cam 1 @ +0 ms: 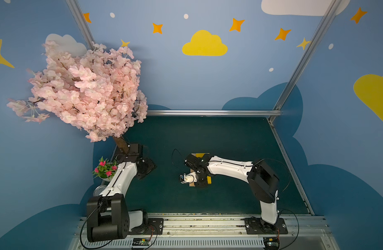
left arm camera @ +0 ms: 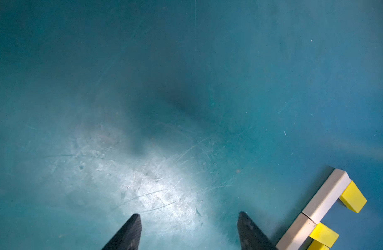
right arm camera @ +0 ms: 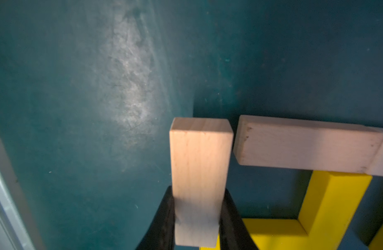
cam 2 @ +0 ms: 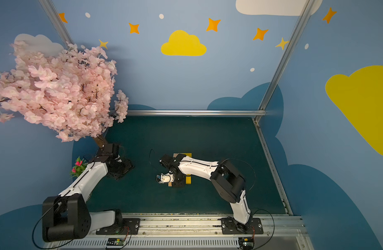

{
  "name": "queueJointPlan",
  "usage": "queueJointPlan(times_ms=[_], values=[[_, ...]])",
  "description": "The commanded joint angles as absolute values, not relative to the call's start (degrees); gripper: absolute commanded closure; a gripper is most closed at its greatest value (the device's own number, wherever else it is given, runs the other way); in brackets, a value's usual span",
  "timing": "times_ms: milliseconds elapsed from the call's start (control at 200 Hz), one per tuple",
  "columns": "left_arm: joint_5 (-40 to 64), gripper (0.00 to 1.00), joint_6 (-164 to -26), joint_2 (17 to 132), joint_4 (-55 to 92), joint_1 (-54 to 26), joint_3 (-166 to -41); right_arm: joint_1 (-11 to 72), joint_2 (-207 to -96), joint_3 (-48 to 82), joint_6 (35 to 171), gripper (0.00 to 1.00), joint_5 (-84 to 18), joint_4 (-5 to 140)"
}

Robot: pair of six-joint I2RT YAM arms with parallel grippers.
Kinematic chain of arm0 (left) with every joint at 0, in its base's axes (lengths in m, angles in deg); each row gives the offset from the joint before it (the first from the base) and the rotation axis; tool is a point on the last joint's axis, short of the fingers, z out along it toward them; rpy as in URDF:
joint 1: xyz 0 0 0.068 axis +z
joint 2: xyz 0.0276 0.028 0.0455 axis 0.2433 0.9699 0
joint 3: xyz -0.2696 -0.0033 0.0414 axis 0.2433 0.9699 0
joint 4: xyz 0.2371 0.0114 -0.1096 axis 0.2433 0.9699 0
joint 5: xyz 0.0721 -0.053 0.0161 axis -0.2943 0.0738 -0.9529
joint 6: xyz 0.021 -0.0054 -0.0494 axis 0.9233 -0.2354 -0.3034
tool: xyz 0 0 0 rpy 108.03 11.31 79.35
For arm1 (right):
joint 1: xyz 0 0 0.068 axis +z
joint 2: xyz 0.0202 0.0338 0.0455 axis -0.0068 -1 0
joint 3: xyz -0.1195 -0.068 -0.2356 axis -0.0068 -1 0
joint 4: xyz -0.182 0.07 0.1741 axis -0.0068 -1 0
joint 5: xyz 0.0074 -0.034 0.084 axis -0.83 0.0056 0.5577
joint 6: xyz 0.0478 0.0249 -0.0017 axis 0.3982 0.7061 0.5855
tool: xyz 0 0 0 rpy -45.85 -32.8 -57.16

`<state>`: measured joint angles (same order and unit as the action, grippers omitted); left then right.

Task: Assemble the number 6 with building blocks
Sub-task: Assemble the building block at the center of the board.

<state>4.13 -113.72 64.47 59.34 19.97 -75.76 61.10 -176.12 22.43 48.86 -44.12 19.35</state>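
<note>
Right claw [right arm camera: 198, 191] clamped on tan block [right arm camera: 199, 160]; left claw [left arm camera: 189, 214] apart, empty, at 9 o'clock of the build.
Half-built 6 [cam 1: 200, 155] sits mid mat [cam 1: 229, 138], with the block at its 7 o'clock corner, just beside a tan bar [right arm camera: 305, 145]. Risk: a skewed set-down knocks that bar or the yellow bars [right arm camera: 333, 199] and opens the joints.

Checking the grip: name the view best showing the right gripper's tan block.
Right wrist: the tan block sits large, clamped in the right gripper. Both top views mostly hide it; left wrist misses it.
</note>
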Motion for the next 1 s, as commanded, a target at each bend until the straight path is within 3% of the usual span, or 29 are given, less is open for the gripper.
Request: queueJointPlan(times_ms=[0, 996], values=[[4.3, 0.29, -112.9, 64.8, 59.2, 20.2, -75.5, 61.3, -176.8, 21.9, 49.5, 1.0, -44.8, 20.1], [4.4, 0.29, -113.2, 65.4, 58.4, 20.2, -75.4, 60.9, -179.6, 22.6, 49.2, 1.0, -47.7, 20.0]])
